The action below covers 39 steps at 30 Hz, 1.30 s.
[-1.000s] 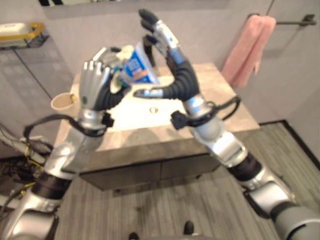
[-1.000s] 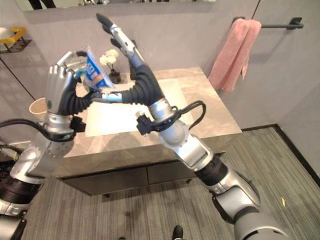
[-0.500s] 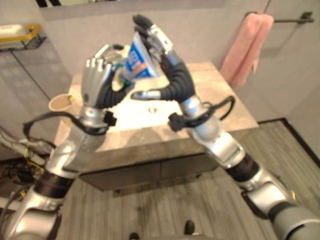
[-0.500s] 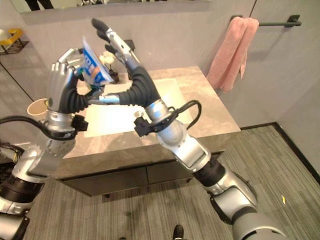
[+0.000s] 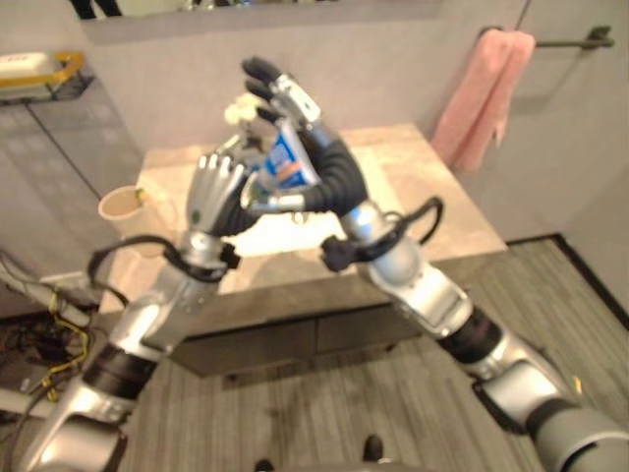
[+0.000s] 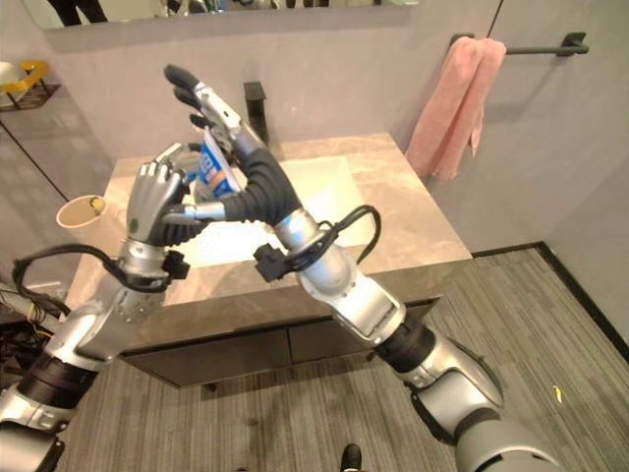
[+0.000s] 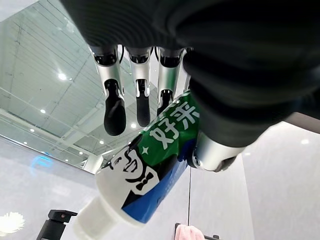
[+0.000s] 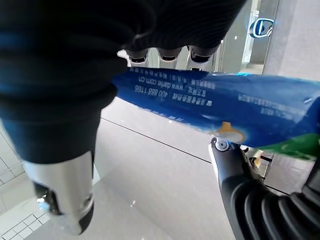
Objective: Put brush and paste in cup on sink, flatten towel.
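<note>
Moved: the left hand and the toothpaste tube sit lower than half a second ago, still over the basin.
Shelf: a black wire rack (image 5: 44,79) on the far-left wall carries a yellow-rimmed item too small to identify.
Cup: a tan cup (image 6: 81,209) stands upright at the counter's left edge, well apart from both hands; something small and yellowish lies inside, too small to identify.
Left hand: the left hand (image 6: 154,200) is raised above the left side of the basin, fingers curled around the white cap end of the blue, green and white toothpaste tube (image 7: 150,175), as its wrist view shows.
Tube: tilted between the two hands, above the basin, touching neither counter nor cup.
Right hand: the right hand (image 5: 295,128) holds its fingers nearly straight along the tube's flat blue tail, thumb underneath, but open, so the tail is not pinched between them.
Sink: a white rectangular basin (image 6: 324,187) set in a grey-brown stone counter (image 6: 413,221), with a black tap (image 6: 256,98) at the back; the counter's right half is bare.
Towel: a pink cloth towel (image 6: 452,93) hangs bunched at the left end of a black wall rail (image 6: 550,47) on the far right, well apart from both arms.
</note>
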Available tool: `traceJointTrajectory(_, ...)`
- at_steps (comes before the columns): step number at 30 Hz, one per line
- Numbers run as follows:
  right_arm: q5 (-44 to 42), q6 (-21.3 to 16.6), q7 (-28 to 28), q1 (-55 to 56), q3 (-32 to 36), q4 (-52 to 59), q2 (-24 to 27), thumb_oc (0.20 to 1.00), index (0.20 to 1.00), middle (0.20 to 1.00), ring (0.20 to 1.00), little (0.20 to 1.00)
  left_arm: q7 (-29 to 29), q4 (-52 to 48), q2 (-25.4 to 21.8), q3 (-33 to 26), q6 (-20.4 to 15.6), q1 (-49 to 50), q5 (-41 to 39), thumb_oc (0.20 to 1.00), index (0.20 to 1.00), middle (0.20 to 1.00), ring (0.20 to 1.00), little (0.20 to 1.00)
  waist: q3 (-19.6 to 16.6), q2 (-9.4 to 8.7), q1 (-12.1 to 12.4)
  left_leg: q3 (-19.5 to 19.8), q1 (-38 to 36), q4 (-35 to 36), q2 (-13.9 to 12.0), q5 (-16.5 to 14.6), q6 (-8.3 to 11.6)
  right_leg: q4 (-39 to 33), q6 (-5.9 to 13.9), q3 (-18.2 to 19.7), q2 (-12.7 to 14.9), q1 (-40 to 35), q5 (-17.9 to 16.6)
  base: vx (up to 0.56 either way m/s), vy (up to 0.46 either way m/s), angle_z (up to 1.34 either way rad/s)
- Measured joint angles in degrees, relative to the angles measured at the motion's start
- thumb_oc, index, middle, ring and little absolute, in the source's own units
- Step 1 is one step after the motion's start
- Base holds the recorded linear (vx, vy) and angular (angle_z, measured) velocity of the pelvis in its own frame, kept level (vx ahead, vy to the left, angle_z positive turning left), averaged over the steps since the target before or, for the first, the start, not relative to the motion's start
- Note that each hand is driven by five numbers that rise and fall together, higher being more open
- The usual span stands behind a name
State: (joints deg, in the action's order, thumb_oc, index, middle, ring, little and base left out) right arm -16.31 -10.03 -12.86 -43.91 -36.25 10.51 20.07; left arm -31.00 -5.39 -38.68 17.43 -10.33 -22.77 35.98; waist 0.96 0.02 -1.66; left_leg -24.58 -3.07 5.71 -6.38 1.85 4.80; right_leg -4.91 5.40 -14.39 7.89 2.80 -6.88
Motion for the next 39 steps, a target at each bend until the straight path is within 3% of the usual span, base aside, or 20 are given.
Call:
traceJointTrajectory(9, 0.0, 0.1, 0.3, 0.0, 0.0, -0.1, -0.3, 1.0, 1.0, 1.0, 1.0, 1.0, 0.0, 0.0, 0.0, 0.0, 0.0, 0.0, 0.1, 0.2, 0.2, 0.2, 0.2, 0.2, -0.1, -0.17, 0.0, 0.0, 0.0, 0.0, 0.0, 0.0, 0.0, 0.0, 0.0, 0.0, 0.0, 0.0, 0.0, 0.0, 0.0, 0.0)
traceJointTrajectory(10, 0.0, 0.1, 0.5, 0.0, 0.0, -0.1, -0.3, 0.959, 0.959, 0.959, 0.959, 0.959, 0.0, 0.0, 0.0, 0.0, 0.0, 0.0, 0.1, 0.2, 0.2, 0.2, 0.2, 0.2, -0.1, -0.22, 0.0, 0.0, 0.0, 0.0, 0.0, 0.0, 0.0, 0.0, 0.0, 0.0, 0.0, 0.0, 0.0, 0.0, 0.0, 0.0)
traceJointTrajectory(11, 0.0, 0.3, 0.5, 0.0, -0.1, -0.1, -0.3, 0.859, 0.859, 0.859, 0.859, 0.859, 0.0, 0.0, 0.0, 0.0, 0.0, 0.0, 0.1, 0.2, 0.2, 0.2, 0.2, 0.2, -0.1, -0.31, 0.0, 0.0, 0.0, 0.0, 0.0, 0.0, 0.0, 0.0, 0.0, 0.0, 0.0, 0.0, 0.0, 0.0, 0.0, 0.0)
traceJointTrajectory(12, 0.0, 0.4, 0.5, 0.0, -0.1, -0.1, -0.2, 0.865, 0.865, 0.865, 0.865, 0.865, 0.0, 0.0, 0.0, 0.0, 0.1, 0.0, 0.3, 0.2, 0.2, 0.2, 0.2, 0.2, -0.1, -0.37, 0.0, 0.0, 0.0, 0.0, 0.0, 0.0, 0.0, 0.0, 0.0, 0.0, 0.0, 0.0, 0.0, 0.0, 0.0, 0.0)
traceJointTrajectory(13, 0.0, 0.4, 0.6, 0.0, -0.1, -0.1, -0.2, 0.821, 0.821, 0.821, 0.821, 0.821, 0.0, 0.0, 0.0, 0.0, 0.1, 0.0, 0.5, 0.2, 0.2, 0.2, 0.2, 0.2, -0.1, -0.42, 0.0, 0.0, 0.0, 0.0, 0.0, 0.0, 0.0, 0.0, 0.0, 0.0, 0.0, 0.0, 0.0, 0.0, 0.0, 0.0)
traceJointTrajectory(14, -0.1, 0.4, 0.6, 0.0, -0.1, -0.1, -0.2, 0.649, 0.649, 0.649, 0.649, 0.649, -0.1, 0.0, 0.0, 0.0, 0.2, 0.0, 0.6, 0.2, 0.2, 0.2, 0.2, 0.2, -0.1, -0.5, 0.0, 0.0, 0.0, 0.0, 0.0, 0.0, 0.0, 0.0, 0.0, 0.0, 0.0, 0.0, 0.0, 0.0, 0.0, 0.0)
traceJointTrajectory(16, -0.2, 0.5, 0.7, 0.0, -0.1, -0.1, -0.2, 0.533, 0.533, 0.533, 0.533, 0.533, -0.1, 0.0, 0.0, 0.0, 0.3, 0.0, 0.6, 0.2, 0.2, 0.2, 0.2, 0.2, -0.2, -0.58, -0.1, 0.0, 0.0, 0.0, 0.0, 0.0, 0.0, 0.0, 0.0, 0.0, 0.0, 0.0, 0.0, 0.0, 0.0, 0.0)
traceJointTrajectory(19, -1.7, 0.5, 1.0, 0.0, -0.1, -0.1, -0.2, 0.473, 0.473, 0.473, 0.473, 0.473, -0.2, 0.0, 0.0, 0.0, 0.9, 0.0, 0.6, 0.2, 0.2, 0.2, 0.2, 0.2, -0.2, -0.67, -0.1, 0.0, 0.0, 0.0, 0.0, 0.0, 0.0, 0.0, 0.0, 0.0, 0.0, 0.0, 0.0, 0.0, 0.0, 0.0)
traceJointTrajectory(20, -1.8, 0.5, 1.0, 0.0, -0.1, -0.1, -0.2, 0.272, 0.272, 0.272, 0.272, 0.272, -0.2, 0.0, 0.0, 0.0, 1.0, 0.0, 0.7, 0.2, 0.2, 0.2, 0.2, 0.2, -0.2, -0.68, -0.1, 0.0, 0.0, 0.0, 0.0, 0.0, 0.0, 0.0, 0.0, 0.0, 0.0, 0.0, 0.0, 0.0, 0.0, 0.0)
traceJointTrajectory(21, -1.8, 0.5, 1.0, 0.0, -0.1, -0.1, -0.2, 0.2, 0.2, 0.2, 0.2, 0.2, -0.2, 0.0, 0.0, 0.0, 1.1, 0.0, 1.0, 0.2, 0.2, 0.2, 0.2, 0.2, -0.2, -0.71, -0.2, 0.0, 0.0, 0.0, 0.0, 0.0, 0.0, 0.0, 0.0, 0.0, 0.0, 0.0, 0.0, 0.0, 0.0, 0.0)
traceJointTrajectory(34, -1.6, 0.4, 0.4, -1.1, 0.1, 0.0, -0.2, 0.2, 0.2, 0.2, 0.2, 0.2, -1.3, -0.1, 0.1, -0.1, 0.8, -0.2, 2.3, 0.2, 0.2, 0.2, 0.2, 0.2, -0.1, -0.85, -0.2, 0.0, 0.0, 0.0, 0.0, 0.0, 0.0, 0.0, 0.0, 0.0, 0.0, 0.0, 0.0, 0.0, 0.0, 0.0)
traceJointTrajectory(35, -1.6, 0.3, 0.3, -1.3, 0.1, 0.1, -0.2, 0.2, 0.2, 0.2, 0.2, 0.2, -1.5, -0.1, 0.1, -0.1, 0.7, -0.3, 2.3, 0.347, 0.347, 0.347, 0.347, 0.347, -0.1, -0.85, -0.2, 0.0, 0.0, 0.0, 0.0, 0.0, 0.0, 0.0, 0.0, 0.0, 0.0, 0.0, 0.0, 0.0, 0.0, 0.0)
traceJointTrajectory(36, -1.6, 0.3, 0.2, -1.4, 0.1, 0.1, -0.2, 0.2, 0.2, 0.2, 0.2, 0.2, -1.5, -0.1, 0.0, -0.1, 0.7, -0.3, 2.3, 0.555, 0.555, 0.555, 0.555, 0.555, -0.1, -0.85, -0.2, 0.0, 0.0, 0.0, 0.0, 0.0, 0.0, 0.0, 0.0, 0.0, 0.0, 0.0, 0.0, 0.0, 0.0, 0.0)
traceJointTrajectory(37, -1.6, 0.3, -0.1, -1.5, 0.1, 0.1, -0.3, 0.2, 0.2, 0.2, 0.2, 0.2, -1.7, -0.1, 0.0, -0.1, 0.8, -0.3, 2.3, 1.0, 1.0, 1.0, 1.0, 1.0, -0.1, -0.85, -0.2, 0.0, 0.0, 0.0, 0.0, 0.0, 0.0, 0.0, 0.0, 0.0, 0.0, 0.0, 0.0, 0.0, 0.0, 0.0)
traceJointTrajectory(39, -1.6, 0.2, -0.9, -1.5, 0.1, 0.1, -0.4, 0.2, 0.2, 0.2, 0.2, 0.2, -2.9, -0.1, 0.1, -0.7, 1.0, -0.4, 2.3, 1.0, 1.0, 1.0, 1.0, 1.0, -0.1, -0.85, -0.2, 0.0, 0.0, 0.0, 0.0, 0.0, 0.0, 0.0, 0.0, 0.0, 0.0, 0.0, 0.0, 0.0, 0.0, 0.0)
